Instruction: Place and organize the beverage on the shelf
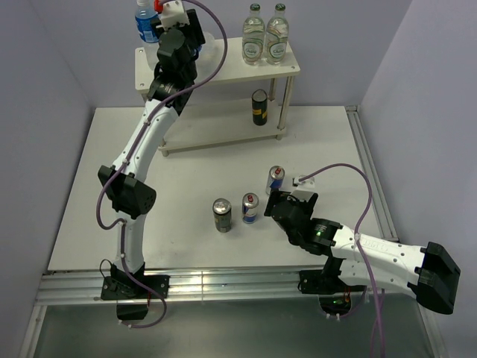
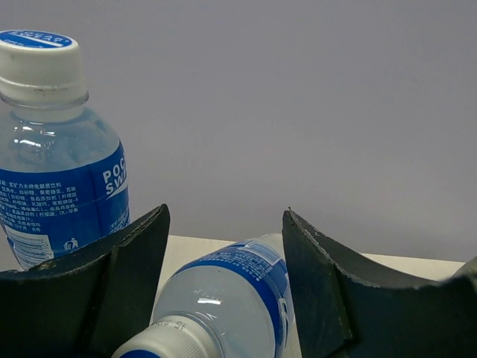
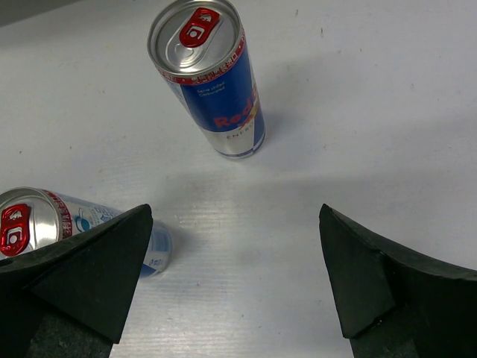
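Observation:
The shelf [image 1: 216, 71] stands at the back of the table. One water bottle [image 1: 144, 22] stands at the left end of its top board; it also shows in the left wrist view [image 2: 59, 179]. My left gripper [image 1: 177, 31] is over that board, shut on the second water bottle [image 2: 223, 298], which tilts with its cap toward the camera. One dark can [image 1: 259, 107] stands on the lower board, another dark can [image 1: 222, 215] on the table. Two slim blue-and-silver cans [image 1: 275, 180] [image 1: 250, 208] stand on the table. My right gripper [image 3: 235, 216] is open and empty, just short of them [image 3: 212, 82] [image 3: 45, 224].
Two green-capped clear bottles [image 1: 265, 37] stand at the right end of the top board. Grey walls close in the table at the back and sides. A metal rail [image 1: 373, 186] runs along the table's right edge.

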`<act>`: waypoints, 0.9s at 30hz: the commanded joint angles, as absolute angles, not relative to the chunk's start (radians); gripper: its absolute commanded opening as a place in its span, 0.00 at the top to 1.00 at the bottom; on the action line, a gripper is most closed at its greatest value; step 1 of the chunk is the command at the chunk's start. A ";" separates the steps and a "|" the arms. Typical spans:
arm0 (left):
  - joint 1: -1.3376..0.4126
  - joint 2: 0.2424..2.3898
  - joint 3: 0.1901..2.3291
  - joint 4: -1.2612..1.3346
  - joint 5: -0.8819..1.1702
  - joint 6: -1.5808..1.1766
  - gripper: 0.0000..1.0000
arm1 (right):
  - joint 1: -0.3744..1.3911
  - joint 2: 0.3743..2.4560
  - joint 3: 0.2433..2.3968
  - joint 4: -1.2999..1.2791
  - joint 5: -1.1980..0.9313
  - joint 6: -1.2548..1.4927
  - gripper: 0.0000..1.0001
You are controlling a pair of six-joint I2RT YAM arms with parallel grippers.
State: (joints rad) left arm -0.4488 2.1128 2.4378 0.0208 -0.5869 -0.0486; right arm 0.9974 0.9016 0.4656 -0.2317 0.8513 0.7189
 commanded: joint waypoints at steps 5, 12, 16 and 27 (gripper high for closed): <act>-0.485 2.000 2.459 0.140 -0.594 0.027 1.00 | 1.006 0.899 0.500 -0.219 0.884 0.721 0.00; -0.523 1.947 2.485 0.169 -0.614 0.123 1.00 | 1.006 0.887 0.494 -0.221 0.884 0.721 0.00; -0.523 1.921 2.480 0.173 -0.618 0.127 1.00 | 1.005 0.888 0.495 -0.218 0.884 0.721 0.00; -0.525 1.936 2.491 0.213 -0.617 0.166 1.00 | 1.006 0.881 0.491 -0.216 0.882 0.721 0.00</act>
State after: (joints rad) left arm -0.5232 1.9659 2.4596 0.1532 -0.6174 0.1249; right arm 0.9974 0.8989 0.4656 -0.2317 0.8513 0.7166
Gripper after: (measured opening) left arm 0.293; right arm 0.997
